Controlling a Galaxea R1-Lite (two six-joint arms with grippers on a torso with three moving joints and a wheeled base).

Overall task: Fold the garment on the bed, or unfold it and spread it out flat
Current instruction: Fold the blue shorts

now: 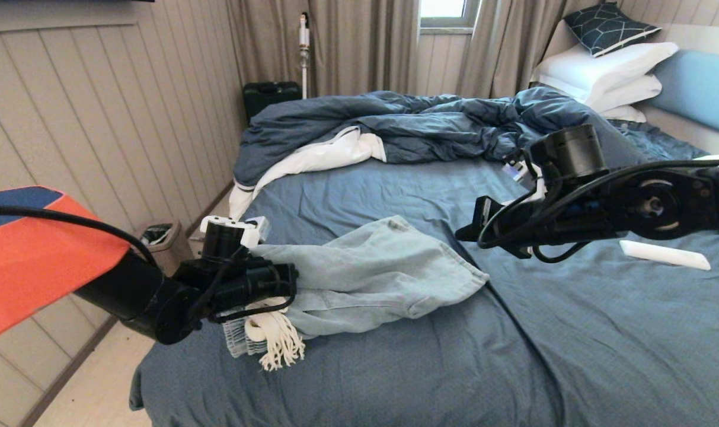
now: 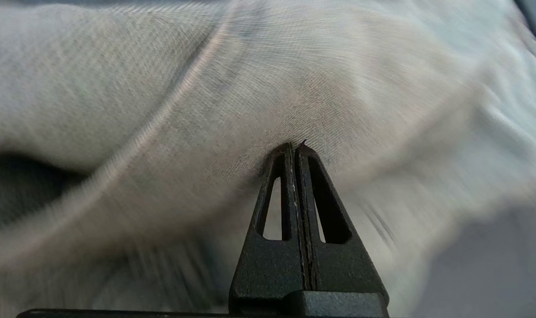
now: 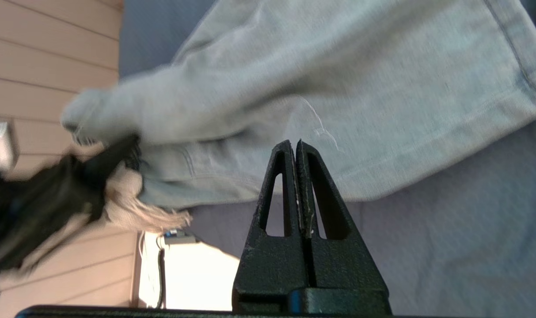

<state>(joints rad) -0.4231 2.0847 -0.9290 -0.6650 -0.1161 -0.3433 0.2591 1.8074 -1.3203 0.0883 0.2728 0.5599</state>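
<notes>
The garment (image 1: pixel 371 273), pale denim shorts, lies rumpled on the near left part of the bed (image 1: pixel 572 344). Its ribbed waistband and white tasselled drawstring (image 1: pixel 276 347) hang by the bed's left edge. My left gripper (image 1: pixel 294 283) is shut at that waistband end. In the left wrist view its tips (image 2: pixel 295 145) press against the denim (image 2: pixel 250 88), and no cloth shows between the fingers. My right gripper (image 1: pixel 461 233) hovers shut and empty above the sheet, just off the shorts' hem side. Its wrist view looks over the tips (image 3: pixel 294 143) at the shorts (image 3: pixel 360 79) and drawstring (image 3: pixel 148 212).
A rumpled dark blue duvet (image 1: pixel 406 124) is heaped across the far half of the bed, with white pillows (image 1: pixel 608 71) at the back right. A white bar-shaped object (image 1: pixel 664 254) lies on the sheet at right. A small bin (image 1: pixel 160 233) stands on the floor by the panelled left wall.
</notes>
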